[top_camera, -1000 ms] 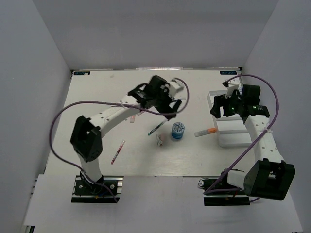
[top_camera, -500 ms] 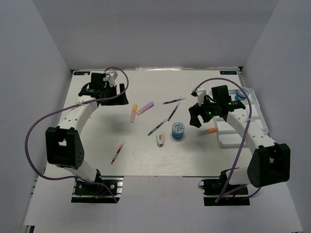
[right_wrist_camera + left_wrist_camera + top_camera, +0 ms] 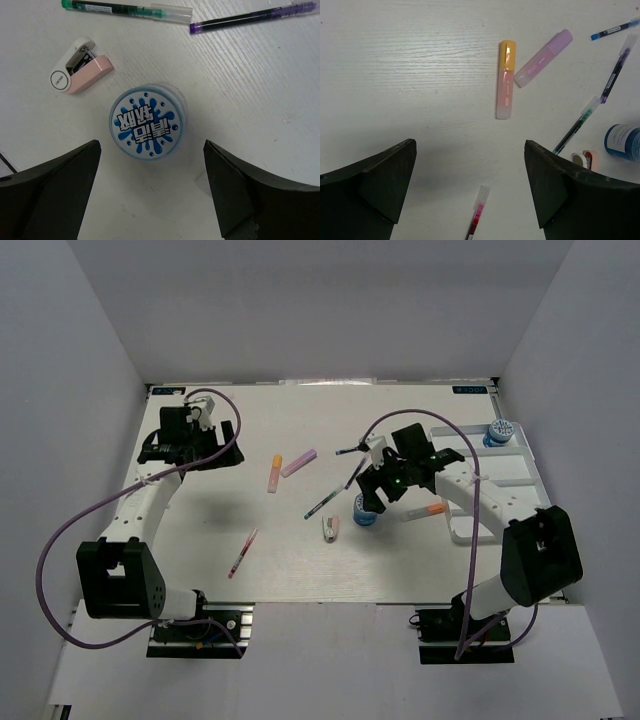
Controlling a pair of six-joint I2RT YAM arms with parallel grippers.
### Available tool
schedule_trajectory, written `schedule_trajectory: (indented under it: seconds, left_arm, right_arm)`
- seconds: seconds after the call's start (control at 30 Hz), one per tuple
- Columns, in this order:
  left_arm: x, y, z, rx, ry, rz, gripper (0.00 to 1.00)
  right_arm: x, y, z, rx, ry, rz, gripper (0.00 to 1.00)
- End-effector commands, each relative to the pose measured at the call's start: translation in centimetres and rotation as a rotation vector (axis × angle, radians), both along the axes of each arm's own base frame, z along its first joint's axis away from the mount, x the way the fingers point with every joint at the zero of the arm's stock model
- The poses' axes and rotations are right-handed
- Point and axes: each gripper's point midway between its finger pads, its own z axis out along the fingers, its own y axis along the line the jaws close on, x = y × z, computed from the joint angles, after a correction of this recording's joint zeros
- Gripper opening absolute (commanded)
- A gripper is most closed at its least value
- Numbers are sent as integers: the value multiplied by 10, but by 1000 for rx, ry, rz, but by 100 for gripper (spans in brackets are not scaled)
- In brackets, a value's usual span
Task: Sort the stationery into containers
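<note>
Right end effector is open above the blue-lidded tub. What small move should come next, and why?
Probably lower the right end effector straight down and close on the blue-lidded tub. In the right wrist view the tub stands upright, centred between the open fingers, apart from the pink-white piece, and nothing holds it yet.

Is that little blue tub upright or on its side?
Upright: the blue tub shows its whole round printed top to the overhead wrist camera.
</note>
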Motion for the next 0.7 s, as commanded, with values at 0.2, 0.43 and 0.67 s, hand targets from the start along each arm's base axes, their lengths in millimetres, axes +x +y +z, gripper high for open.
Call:
schedule_trajectory:
  seconds: [0.2,0.43,0.67]
  left_arm:
    - [2,-1,5,-37,-9,-11,98]
    - [2,-2,3,-43,-13,-14,98]
    - [1,-3,2,-43,-9,-20,98]
  right_arm:
    - [13,22,-4,-27,-53,-10,89]
    - [10,28,-15,-56,-42,5,89]
    - [9,20,-24,-95,-57,14,79]
